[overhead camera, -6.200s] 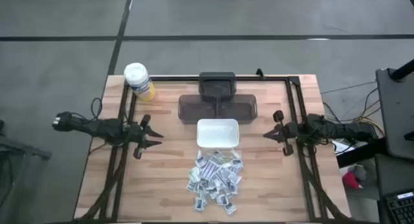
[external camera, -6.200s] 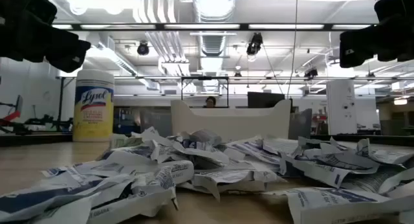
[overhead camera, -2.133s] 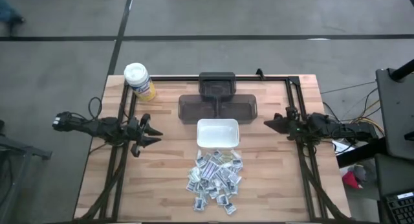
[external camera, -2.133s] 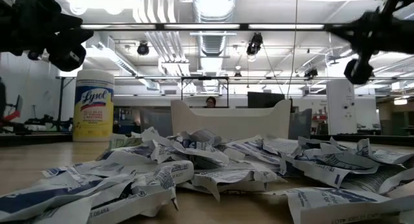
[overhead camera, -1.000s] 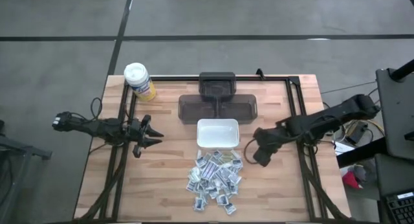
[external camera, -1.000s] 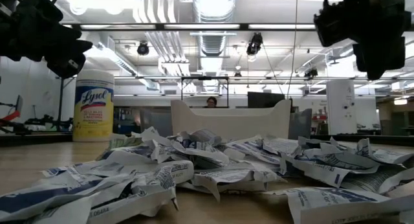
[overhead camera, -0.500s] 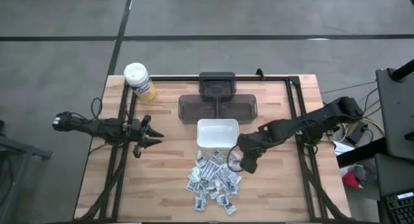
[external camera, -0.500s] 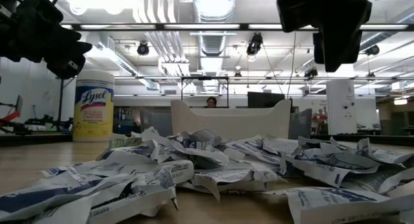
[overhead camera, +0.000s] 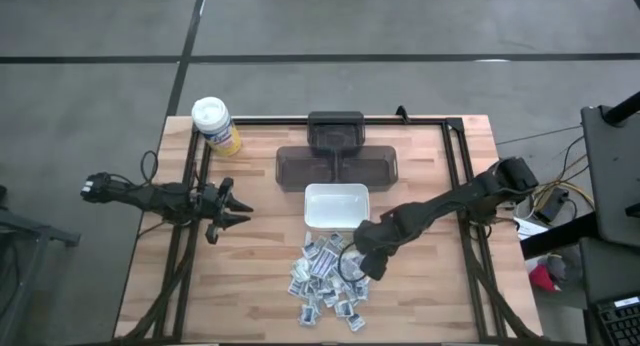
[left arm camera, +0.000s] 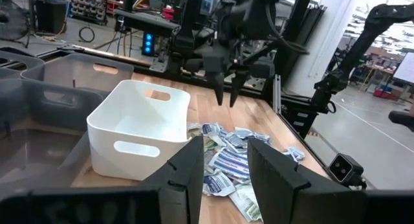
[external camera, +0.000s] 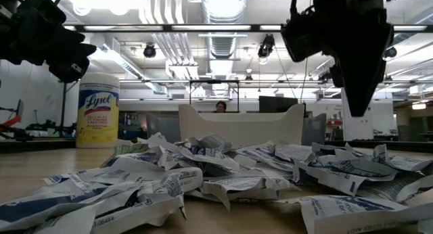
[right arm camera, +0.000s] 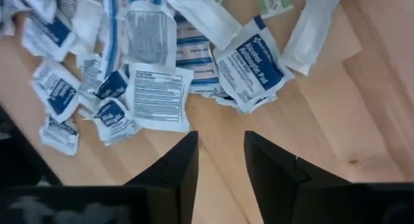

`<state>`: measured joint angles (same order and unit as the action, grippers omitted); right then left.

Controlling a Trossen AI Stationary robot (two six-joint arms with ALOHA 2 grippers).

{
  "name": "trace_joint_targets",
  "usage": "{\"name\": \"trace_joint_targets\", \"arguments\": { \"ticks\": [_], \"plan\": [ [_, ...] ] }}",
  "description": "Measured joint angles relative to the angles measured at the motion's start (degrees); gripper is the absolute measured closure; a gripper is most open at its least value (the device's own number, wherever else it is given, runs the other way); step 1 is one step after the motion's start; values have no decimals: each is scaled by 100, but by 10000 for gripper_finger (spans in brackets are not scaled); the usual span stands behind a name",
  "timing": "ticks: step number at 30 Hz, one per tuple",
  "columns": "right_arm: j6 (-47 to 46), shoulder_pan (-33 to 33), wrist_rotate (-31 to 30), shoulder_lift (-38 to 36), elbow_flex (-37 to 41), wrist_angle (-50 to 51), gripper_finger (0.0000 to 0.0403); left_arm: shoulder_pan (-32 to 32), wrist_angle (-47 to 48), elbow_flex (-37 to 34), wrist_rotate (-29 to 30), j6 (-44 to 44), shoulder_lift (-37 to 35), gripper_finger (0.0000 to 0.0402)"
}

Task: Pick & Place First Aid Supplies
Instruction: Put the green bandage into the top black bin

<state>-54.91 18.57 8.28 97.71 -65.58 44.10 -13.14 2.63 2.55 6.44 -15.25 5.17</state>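
The desk [overhead camera: 250,276] is pale wooden planks with a black frame running along its back and sides, standing on a grey floor. The packets [overhead camera: 325,276] lie in a loose heap near the front edge, at the middle, just in front of the white bin [overhead camera: 336,206]. Behind the bin, toward the back edge, sits a dark tray [overhead camera: 336,166], and a yellow canister [overhead camera: 215,124] stands at the back left corner.

The right pincer [overhead camera: 355,266] hangs over the right side of the heap, its fingers parted and holding nothing, the bare wood showing between them. The left pincer [overhead camera: 237,208] waits above the desk's left side, fingers apart and empty.

Beyond the desk is a large workshop with ceiling lights [external camera: 223,4], ducts and a person [external camera: 219,107] far off.
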Motion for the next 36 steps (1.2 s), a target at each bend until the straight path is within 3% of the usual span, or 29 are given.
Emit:
{"name": "trace_joint_targets", "arguments": {
  "ticks": [10, 16, 24, 36],
  "plan": [
    [-256, 121, -430, 89, 109, -170, 280, -1, 1, 0, 0, -24, 2, 287],
    [956, 387, -738, 63, 251, -168, 284, -1, 0, 0, 0, -24, 2, 287],
    [2523, 415, -871, 61, 389, -1093, 275, 1, 0, 0, 0, -146, 2, 287],
    [3168, 415, -856, 61, 502, -1157, 280, -1, 0, 0, 0, -251, 2, 287]
  ]
}}
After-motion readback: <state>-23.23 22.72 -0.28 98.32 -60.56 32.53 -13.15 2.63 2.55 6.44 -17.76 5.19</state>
